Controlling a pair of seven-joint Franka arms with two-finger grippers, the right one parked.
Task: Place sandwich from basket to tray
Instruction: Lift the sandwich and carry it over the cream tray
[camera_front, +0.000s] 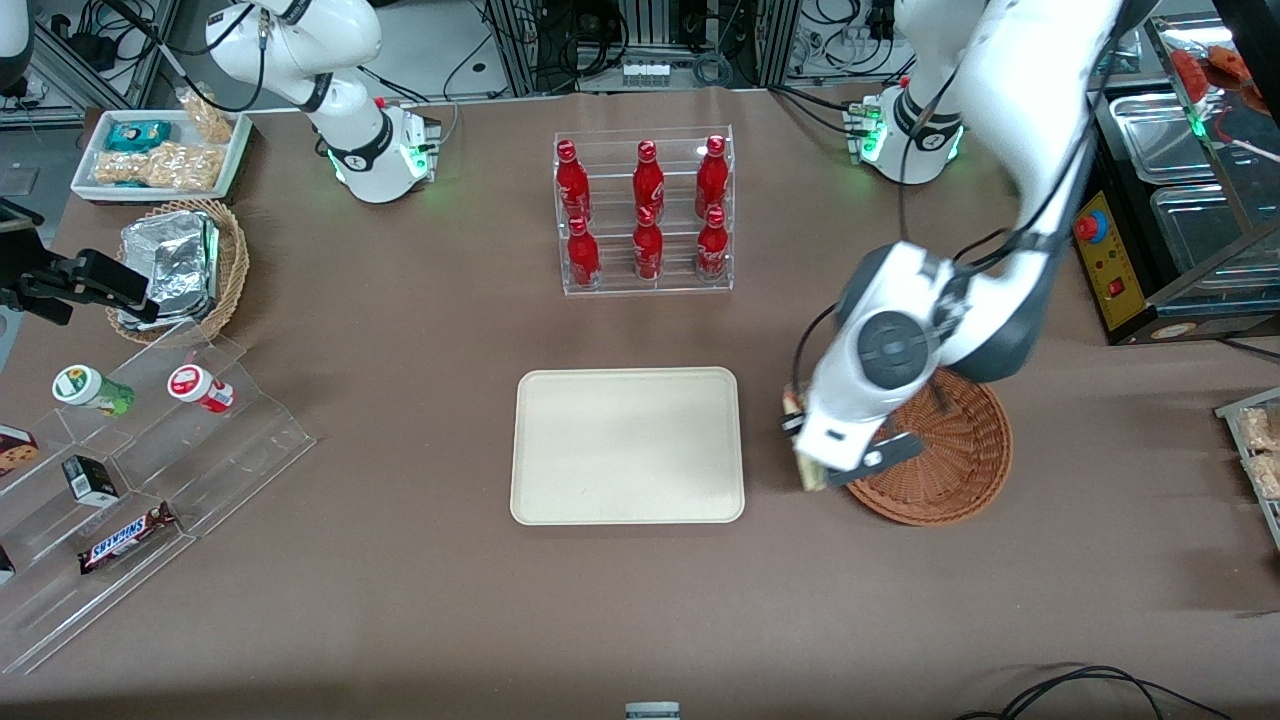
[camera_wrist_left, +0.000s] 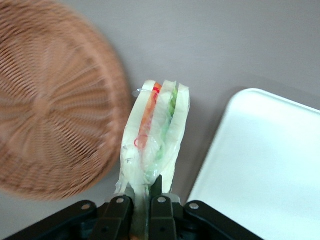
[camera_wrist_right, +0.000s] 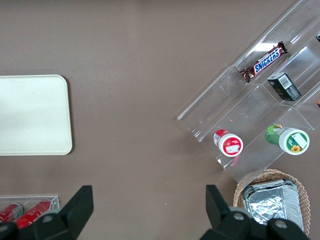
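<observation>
My left gripper (camera_wrist_left: 141, 192) is shut on the sandwich (camera_wrist_left: 155, 135), a clear-wrapped wedge of pale bread with orange and green filling. It holds the sandwich in the air over the bare table between the reddish-brown wicker basket (camera_wrist_left: 50, 100) and the cream tray (camera_wrist_left: 265, 165). In the front view the gripper (camera_front: 815, 462) hangs just beside the basket's (camera_front: 950, 450) rim on the tray's side, and only an edge of the sandwich (camera_front: 808, 474) shows under the wrist. The basket looks empty. The tray (camera_front: 628, 446) lies flat and bare in the table's middle.
A clear rack of red bottles (camera_front: 645, 215) stands farther from the front camera than the tray. Toward the parked arm's end lie a tan basket of foil packets (camera_front: 180, 265), a white snack tray (camera_front: 160, 150) and a clear stepped stand (camera_front: 130, 470) with snacks.
</observation>
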